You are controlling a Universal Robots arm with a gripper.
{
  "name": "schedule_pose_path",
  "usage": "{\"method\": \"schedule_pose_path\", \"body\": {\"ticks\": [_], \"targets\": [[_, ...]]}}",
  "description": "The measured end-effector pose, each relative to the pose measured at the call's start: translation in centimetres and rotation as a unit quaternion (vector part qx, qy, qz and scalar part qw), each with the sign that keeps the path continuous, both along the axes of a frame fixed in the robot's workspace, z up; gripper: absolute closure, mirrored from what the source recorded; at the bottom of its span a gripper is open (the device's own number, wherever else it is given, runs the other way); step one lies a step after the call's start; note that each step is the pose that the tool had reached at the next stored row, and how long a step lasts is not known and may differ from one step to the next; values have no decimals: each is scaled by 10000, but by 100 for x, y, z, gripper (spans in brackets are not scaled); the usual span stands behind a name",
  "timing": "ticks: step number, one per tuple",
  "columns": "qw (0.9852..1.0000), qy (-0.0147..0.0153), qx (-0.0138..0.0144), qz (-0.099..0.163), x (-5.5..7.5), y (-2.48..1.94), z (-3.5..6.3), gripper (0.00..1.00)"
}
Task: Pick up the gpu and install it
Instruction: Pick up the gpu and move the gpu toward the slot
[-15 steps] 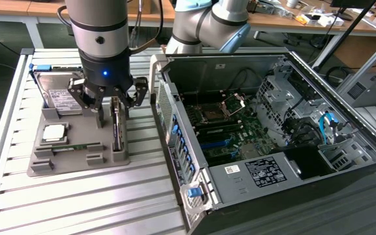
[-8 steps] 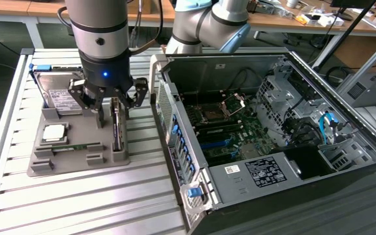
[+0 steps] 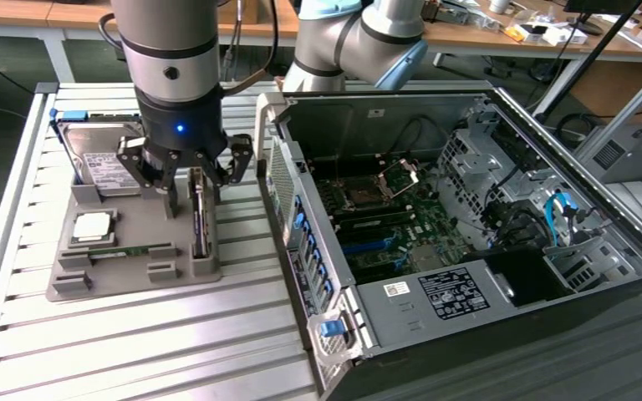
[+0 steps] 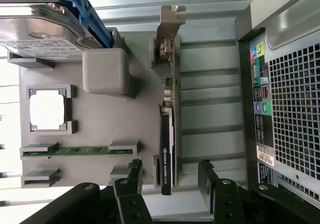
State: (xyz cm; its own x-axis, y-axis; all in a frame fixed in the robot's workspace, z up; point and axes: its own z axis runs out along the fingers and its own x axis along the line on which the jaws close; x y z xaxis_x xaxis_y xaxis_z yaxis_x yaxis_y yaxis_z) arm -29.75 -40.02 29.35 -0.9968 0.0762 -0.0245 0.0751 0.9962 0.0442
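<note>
On the exterior view's left, over the grey tray, the gripper hangs wide open astride the edge-standing gpu; gripping nothing.

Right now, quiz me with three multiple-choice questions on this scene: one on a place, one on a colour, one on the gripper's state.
1. Where is the gpu?
A) inside the computer case
B) on edge in the grey tray
C) flat on the hard drive

2. What colour is the memory stick?
A) red
B) white
C) green

3. How is the gripper?
A) open, a finger on either side of the gpu
B) shut on the hard drive
C) shut on the memory stick

Answers: 1 B, the card stands in a tray slot; 2 C, its board is green; 3 A, a gap shows between each finger and the card.
</note>
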Motion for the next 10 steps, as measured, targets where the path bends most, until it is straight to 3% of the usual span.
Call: {"method": "schedule_pose_path", "body": {"ticks": [10], "targets": [[10000, -1, 0, -1, 1, 0, -44, 43]]}}
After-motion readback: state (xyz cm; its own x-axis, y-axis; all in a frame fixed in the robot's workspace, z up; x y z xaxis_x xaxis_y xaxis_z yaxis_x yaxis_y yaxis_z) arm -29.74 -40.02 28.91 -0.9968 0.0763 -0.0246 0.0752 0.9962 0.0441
